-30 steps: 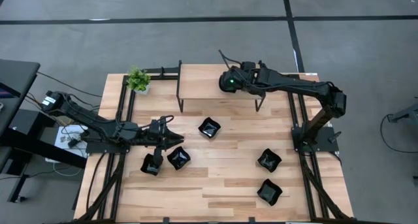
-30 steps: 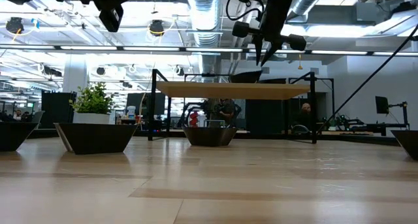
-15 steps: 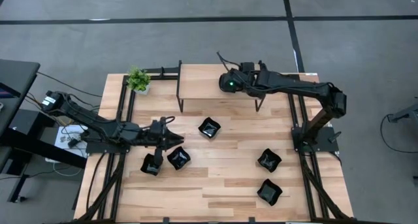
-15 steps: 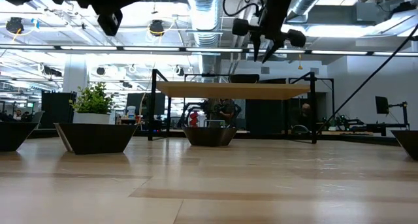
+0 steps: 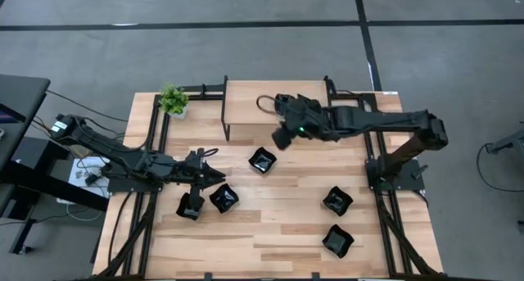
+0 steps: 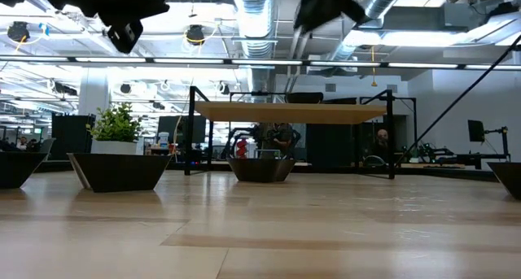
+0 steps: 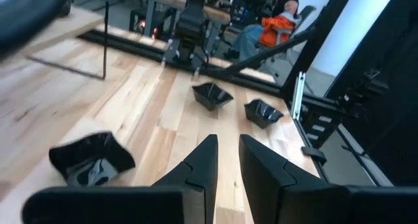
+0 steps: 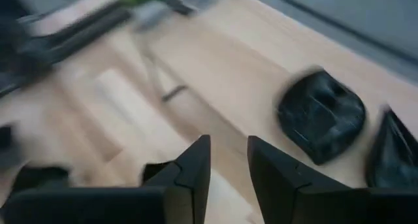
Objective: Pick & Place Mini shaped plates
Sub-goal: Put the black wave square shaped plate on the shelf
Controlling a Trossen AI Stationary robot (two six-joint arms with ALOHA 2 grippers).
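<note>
Several mini shaped plates, small glossy black dishes, rest on their bases on the wooden table (image 5: 278, 224). Two of them (image 5: 189, 206) (image 5: 223, 198) lie at the left, one (image 5: 262, 160) in the middle, two more (image 5: 336, 201) (image 5: 337, 240) at the right. My left gripper (image 5: 214, 177) hovers just above and beyond the left pair, open by a narrow gap (image 7: 226, 160) with nothing between its fingers. My right gripper (image 5: 279, 139) hangs in the air just beyond the middle plate (image 8: 321, 116), open (image 8: 228, 160) and holding nothing.
A raised wooden shelf (image 5: 274, 103) on black legs stands at the far edge. A small green potted plant (image 5: 173, 100) sits at the far left corner. Black frame rails (image 5: 155, 142) run along both sides. Bare wood lies between the plate groups.
My right gripper has swung from over the shelf toward the table's near edge and the middle plate, rising and rolling as it went. Its fingertips have parted a little in the low view. The plates on the table have not moved.
</note>
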